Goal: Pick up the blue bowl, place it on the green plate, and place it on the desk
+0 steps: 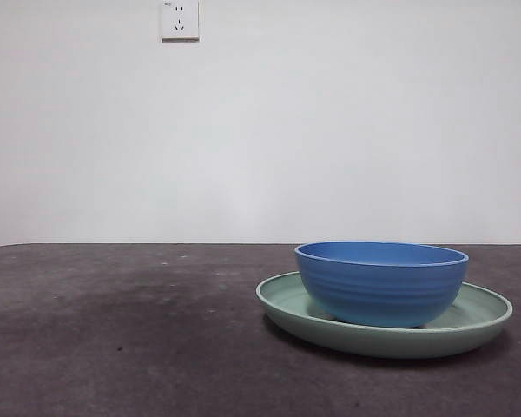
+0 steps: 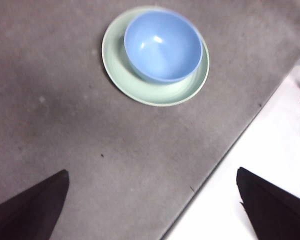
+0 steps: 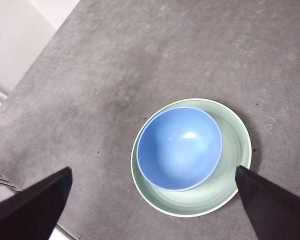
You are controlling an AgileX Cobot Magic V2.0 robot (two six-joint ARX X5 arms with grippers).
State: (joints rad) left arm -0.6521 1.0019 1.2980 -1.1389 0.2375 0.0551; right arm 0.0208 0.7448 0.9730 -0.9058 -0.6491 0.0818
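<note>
So the blue bowl (image 1: 381, 282) was sitting upright inside the green plate (image 1: 479, 314), and the plate was flat on the tabletop (image 1: 130, 339), over toward the right side from the front. The bowl wasn't centred; from above it was pushed toward one side of the plate, leaving a wider crescent of green showing on the other side. It looked empty, just a little glare spot inside.

Neither arm was touching anything. The left gripper (image 2: 152, 207) was hanging high above the tabletop near its edge, fingers (image 2: 32, 210) spread wide apart with nothing between them, the bowl and plate well away from it. The right gripper (image 3: 155, 210) was up high too, fingers (image 3: 35, 207) spread just as wide, looking down with the plate sitting nearer to it.

There was a white wall socket (image 1: 180, 19) on the wall behind.
</note>
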